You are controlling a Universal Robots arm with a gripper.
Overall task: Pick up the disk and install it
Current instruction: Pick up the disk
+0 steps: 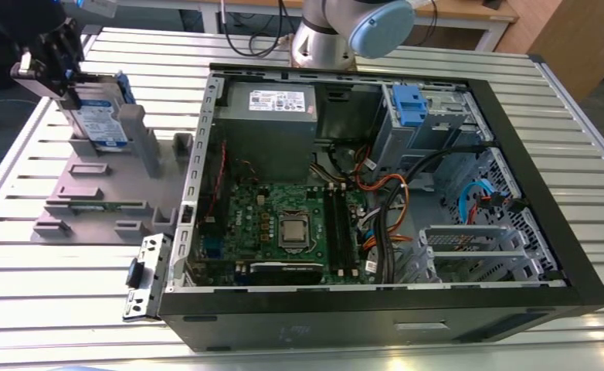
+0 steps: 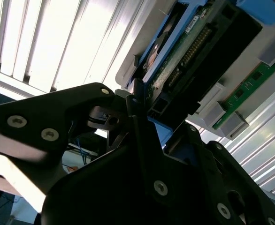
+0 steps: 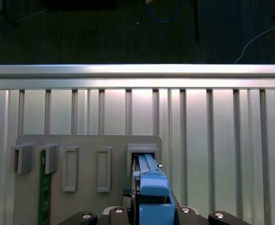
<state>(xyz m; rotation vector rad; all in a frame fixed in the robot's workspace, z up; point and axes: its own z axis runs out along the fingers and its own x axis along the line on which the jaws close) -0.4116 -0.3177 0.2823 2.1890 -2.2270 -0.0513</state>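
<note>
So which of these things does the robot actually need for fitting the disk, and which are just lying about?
Part of the job:
the disk, standing in the grey holder
the gripper, at the disk's top
the open computer case

Just lying about:
green circuit board, in the same holder
grey box with white sticker, inside the case
slatted table

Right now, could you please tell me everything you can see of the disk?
The disk is a flat silver-grey drive with a white-and-blue label and a bright blue plastic bracket. It stands upright on edge in a slot of the grey fixture, outside the open computer case. Its green circuit board shows in the second wrist view. The gripper is at its top end.
</note>
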